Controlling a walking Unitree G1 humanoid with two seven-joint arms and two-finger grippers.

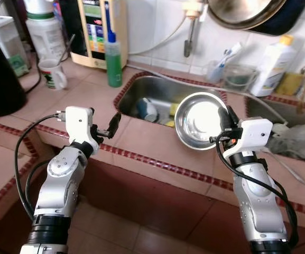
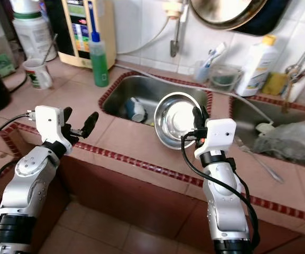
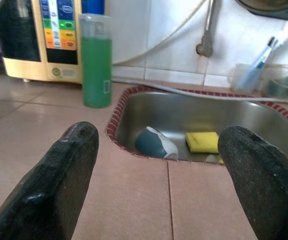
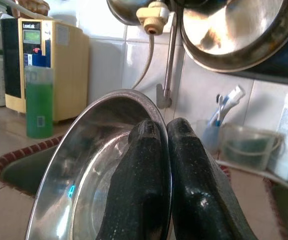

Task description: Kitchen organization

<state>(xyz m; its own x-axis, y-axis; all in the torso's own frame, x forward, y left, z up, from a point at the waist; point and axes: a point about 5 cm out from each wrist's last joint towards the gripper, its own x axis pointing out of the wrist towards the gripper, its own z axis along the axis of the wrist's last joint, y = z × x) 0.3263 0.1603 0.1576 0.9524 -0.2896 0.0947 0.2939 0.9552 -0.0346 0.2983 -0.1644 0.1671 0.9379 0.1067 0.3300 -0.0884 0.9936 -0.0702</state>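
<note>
Left fingers [image 1: 111,126]: spread wide, holding nothing, hovering over the near worktop [image 1: 157,143] just left of the sink [image 1: 157,95]; they aim right and far, toward the basin.
Green bottle [image 1: 113,57]: upright on the worktop at the sink's far-left corner.
Sink contents: a blue-grey cup [image 3: 155,143] on its side and a yellow sponge [image 3: 202,141], both low in the basin; from my left fingers they lie ahead and downward.
Steel bowl [image 1: 199,120]: lifted clear of the worktop, tilted on edge with its hollow facing me, over the sink's right end.
Right fingers [image 4: 163,170]: pressed together across the bowl's rim, one inside, one outside; the bowl is mine alone.
Relation for the next move: the bowl sits directly at my right fingers, well apart from my left; I judge the right arm must place it.
Hanging pan [image 1: 245,11]: on the far wall above the bowl.
</note>
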